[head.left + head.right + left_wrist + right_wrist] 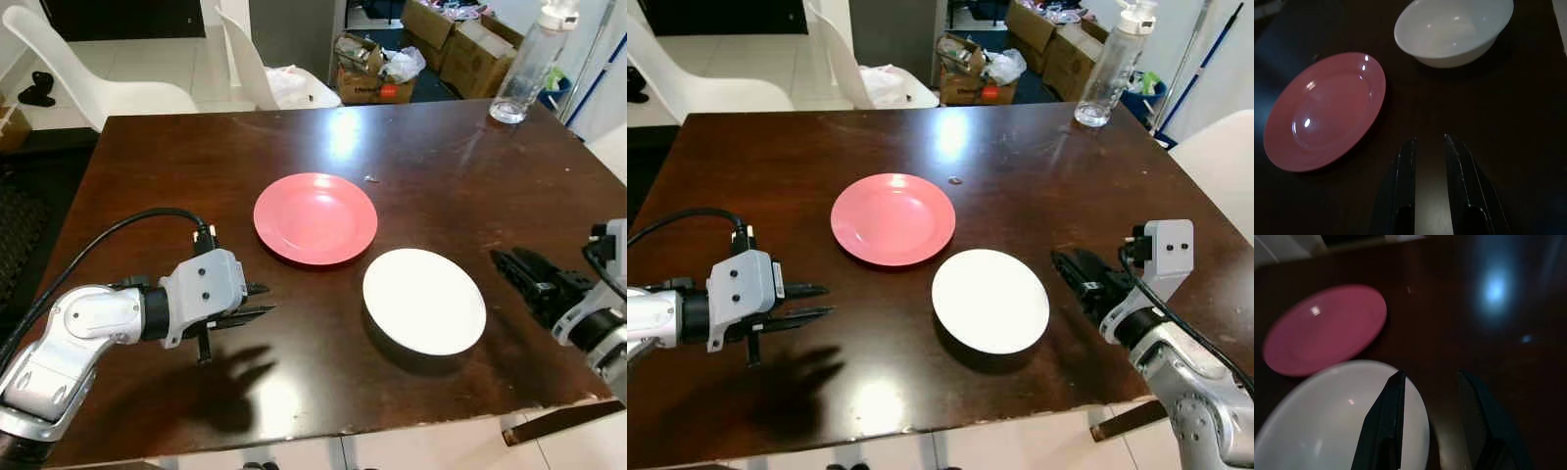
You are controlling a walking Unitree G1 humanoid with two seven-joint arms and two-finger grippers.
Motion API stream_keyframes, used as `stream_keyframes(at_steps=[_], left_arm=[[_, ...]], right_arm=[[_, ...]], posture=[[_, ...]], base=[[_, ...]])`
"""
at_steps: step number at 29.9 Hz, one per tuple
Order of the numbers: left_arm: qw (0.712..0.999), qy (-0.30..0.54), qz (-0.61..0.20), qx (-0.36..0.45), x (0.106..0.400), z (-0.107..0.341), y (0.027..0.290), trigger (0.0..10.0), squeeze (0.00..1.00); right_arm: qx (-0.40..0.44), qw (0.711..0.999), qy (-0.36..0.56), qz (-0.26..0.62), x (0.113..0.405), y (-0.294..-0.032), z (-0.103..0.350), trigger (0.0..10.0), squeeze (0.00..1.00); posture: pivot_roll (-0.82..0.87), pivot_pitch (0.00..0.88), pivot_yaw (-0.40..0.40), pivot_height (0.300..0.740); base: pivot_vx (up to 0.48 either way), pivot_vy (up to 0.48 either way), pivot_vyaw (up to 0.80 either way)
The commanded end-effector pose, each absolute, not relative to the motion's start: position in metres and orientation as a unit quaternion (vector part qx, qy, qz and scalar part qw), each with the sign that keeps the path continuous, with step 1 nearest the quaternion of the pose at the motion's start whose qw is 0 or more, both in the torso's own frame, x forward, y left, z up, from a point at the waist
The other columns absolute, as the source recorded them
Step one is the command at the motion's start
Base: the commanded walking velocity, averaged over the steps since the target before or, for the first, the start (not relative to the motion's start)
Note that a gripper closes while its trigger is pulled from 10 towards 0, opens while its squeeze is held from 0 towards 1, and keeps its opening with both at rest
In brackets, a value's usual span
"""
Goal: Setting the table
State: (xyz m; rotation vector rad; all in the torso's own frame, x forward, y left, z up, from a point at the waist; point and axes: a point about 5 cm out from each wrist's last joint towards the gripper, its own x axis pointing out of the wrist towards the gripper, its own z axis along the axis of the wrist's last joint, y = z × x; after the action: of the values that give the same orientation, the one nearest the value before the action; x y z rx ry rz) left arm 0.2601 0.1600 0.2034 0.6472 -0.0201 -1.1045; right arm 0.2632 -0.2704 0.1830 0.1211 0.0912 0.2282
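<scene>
A pink plate (315, 217) lies near the middle of the dark wooden table (176, 157). Just to its right and nearer to me sits a white bowl (424, 300). My left gripper (261, 301) hovers over the table left of both dishes and points toward them, open with nothing between its fingers (1405, 161). My right gripper (1060, 260) is just right of the bowl, apart from its rim, and open. In the right wrist view the bowl (1327, 421) lies behind one finger (1393, 396), with the plate (1325, 328) beyond it.
A clear water bottle (529, 59) stands at the table's far right corner. Two white chairs (108, 88) (269, 78) stand behind the table, with cardboard boxes (460, 49) on the floor beyond. A small crumb (369, 178) lies past the plate. The table's front edge (323, 426) is close.
</scene>
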Motion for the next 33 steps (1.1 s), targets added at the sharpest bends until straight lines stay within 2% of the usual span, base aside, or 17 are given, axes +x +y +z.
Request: stream_keyframes(at_steps=[1, 8, 22, 23, 24, 25, 26, 27, 29, 30, 31, 33], left_arm=[[0.801, 0.000, -0.519, 0.299, 0.259, 0.201, 0.161, 10.0, 0.00], [0.802, 0.003, -0.519, 0.297, 0.256, 0.200, 0.161, 10.0, 0.00], [0.803, 0.004, -0.517, 0.296, 0.256, 0.201, 0.160, 10.0, 0.00], [0.803, 0.004, -0.517, 0.296, 0.256, 0.201, 0.161, 10.0, 0.00], [0.803, 0.004, -0.517, 0.296, 0.256, 0.201, 0.161, 10.0, 0.00], [0.803, 0.004, -0.517, 0.296, 0.256, 0.201, 0.161, 10.0, 0.00], [0.804, 0.005, -0.517, 0.296, 0.256, 0.201, 0.161, 10.0, 0.00], [0.804, 0.006, -0.516, 0.295, 0.255, 0.201, 0.161, 10.0, 0.00], [0.804, 0.006, -0.516, 0.295, 0.255, 0.201, 0.161, 10.0, 0.00], [0.804, 0.006, -0.516, 0.295, 0.255, 0.201, 0.161, 10.0, 0.00], [0.804, 0.006, -0.516, 0.295, 0.255, 0.201, 0.161, 10.0, 0.00], [0.804, 0.006, -0.516, 0.295, 0.255, 0.201, 0.161, 10.0, 0.00]], right_arm=[[0.052, 0.990, 0.084, 0.104, 0.264, -0.272, 0.168, 10.0, 0.00], [0.037, 0.987, 0.121, 0.095, 0.264, -0.277, 0.154, 10.0, 0.00], [0.126, 0.970, 0.137, 0.158, 0.270, -0.263, 0.136, 10.0, 0.00], [0.133, 0.968, 0.142, 0.158, 0.271, -0.262, 0.134, 9.3, 0.00], [0.137, 0.967, 0.146, 0.159, 0.272, -0.261, 0.132, 8.1, 0.00], [0.137, 0.967, 0.146, 0.159, 0.272, -0.261, 0.132, 8.1, 0.00], [0.139, 0.965, 0.154, 0.158, 0.273, -0.261, 0.129, 7.6, 0.00], [0.134, 0.965, 0.160, 0.160, 0.273, -0.260, 0.127, 4.6, 0.00], [0.131, 0.965, 0.164, 0.160, 0.274, -0.260, 0.125, 4.6, 0.00], [0.133, 0.964, 0.167, 0.160, 0.274, -0.260, 0.124, 2.0, 0.00], [0.135, 0.963, 0.168, 0.160, 0.274, -0.259, 0.123, 0.0, 0.00], [0.138, 0.963, 0.168, 0.161, 0.275, -0.259, 0.122, 0.0, 0.00]], posture=[[-0.04, 0.074, 0.081, 0.740], [-0.03, 0.083, 0.079, 0.740], [-0.02, 0.090, 0.081, 0.740], [-0.02, 0.091, 0.080, 0.740], [-0.02, 0.092, 0.080, 0.740], [-0.02, 0.092, 0.080, 0.740], [-0.02, 0.092, 0.080, 0.740], [-0.02, 0.095, 0.079, 0.740], [-0.02, 0.095, 0.079, 0.740], [-0.02, 0.096, 0.079, 0.740], [-0.02, 0.096, 0.079, 0.740], [-0.02, 0.097, 0.080, 0.740]], base=[[0.000, 0.000, 0.00], [0.000, 0.000, 0.00], [0.000, 0.000, 0.00], [0.000, 0.000, 0.00], [0.000, 0.000, 0.00], [0.000, 0.000, 0.00], [0.000, 0.000, 0.00], [0.000, 0.000, 0.00], [0.000, 0.000, 0.00], [0.000, 0.000, 0.00], [0.000, 0.000, 0.00], [0.000, 0.000, 0.00]])
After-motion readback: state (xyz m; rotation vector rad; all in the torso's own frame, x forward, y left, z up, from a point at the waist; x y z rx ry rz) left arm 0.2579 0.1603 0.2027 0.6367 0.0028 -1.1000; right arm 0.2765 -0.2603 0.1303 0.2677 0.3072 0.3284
